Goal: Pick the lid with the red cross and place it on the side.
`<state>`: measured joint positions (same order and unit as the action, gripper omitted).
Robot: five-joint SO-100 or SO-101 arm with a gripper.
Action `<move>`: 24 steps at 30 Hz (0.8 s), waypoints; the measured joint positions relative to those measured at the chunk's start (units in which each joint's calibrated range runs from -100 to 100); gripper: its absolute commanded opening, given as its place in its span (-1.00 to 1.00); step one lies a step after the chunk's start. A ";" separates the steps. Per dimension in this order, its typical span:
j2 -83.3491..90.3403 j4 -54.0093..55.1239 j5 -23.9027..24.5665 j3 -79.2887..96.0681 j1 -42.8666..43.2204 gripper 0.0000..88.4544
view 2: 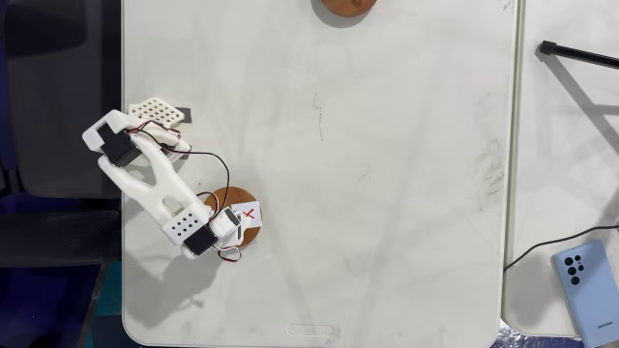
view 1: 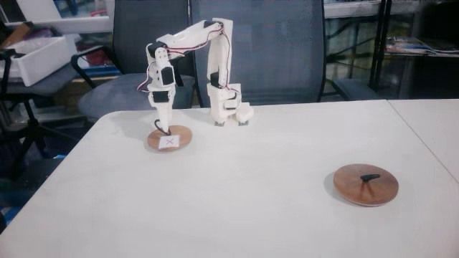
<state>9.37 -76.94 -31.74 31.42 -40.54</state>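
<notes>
The lid (view 1: 170, 138) looks light and stiff; best held by its thin loop, where the fingers (view 1: 164, 130) sit, grip unclear.

Both fixed views are evenly and brightly lit, the white table (view 1: 237, 193) nearly washed out, with only soft shadows under things. The front one is slightly soft, dimmer toward 12 o'clock; the top-down one is sharper.
</notes>
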 measured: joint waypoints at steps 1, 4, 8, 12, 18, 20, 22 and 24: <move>0.00 0.00 -0.31 0.00 0.00 -0.56; 0.00 0.00 -1.50 0.09 0.00 -0.56; 0.00 0.00 -2.33 0.09 0.00 -0.56; 0.00 0.00 -2.33 0.09 0.00 -0.56; 0.00 0.00 -2.28 0.09 0.00 -0.56; 0.00 0.00 -2.28 0.09 0.00 -0.56; 0.00 0.00 -2.33 0.09 0.00 -0.56; 0.00 0.00 -2.44 0.09 0.00 -0.56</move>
<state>9.37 -76.94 -34.18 31.51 -40.54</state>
